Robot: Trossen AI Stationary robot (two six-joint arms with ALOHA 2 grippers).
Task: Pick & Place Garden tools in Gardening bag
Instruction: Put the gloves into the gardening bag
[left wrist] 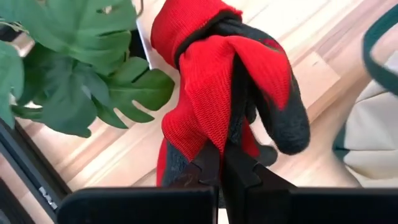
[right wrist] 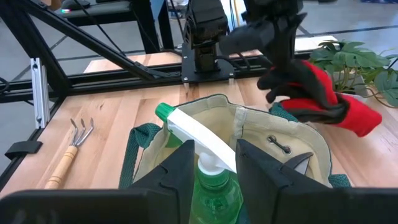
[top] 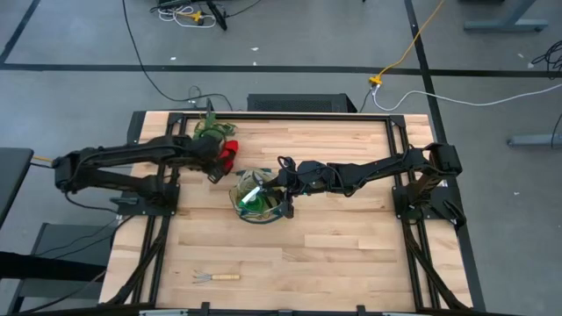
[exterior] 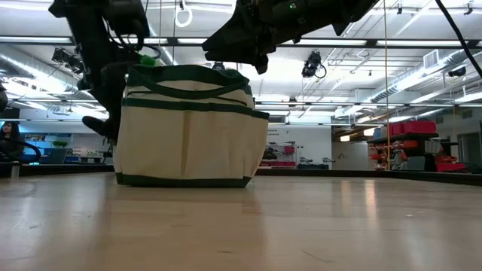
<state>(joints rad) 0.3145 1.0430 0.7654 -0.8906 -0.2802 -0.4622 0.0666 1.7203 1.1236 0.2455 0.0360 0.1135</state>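
L end effector (left wrist: pixel 222 171) clamped tight on red gloves (left wrist: pixel 230 87), lifted off surface (top: pixel 351 254), just beside leafy plant (left wrist: pixel 74 68) & near gardening bag (top: pixel 261 200) at mid surface. R end effector (right wrist: pixel 214 158) over bag opening, fingers closed round neck of green spray bottle (right wrist: pixel 208 177), bottle hanging in bag mouth w/ white nozzle up. One wooden-handled hand fork (top: pixel 215 277) lies on surface well apart from bag, near front edge. Other fork & shears: can't tell where
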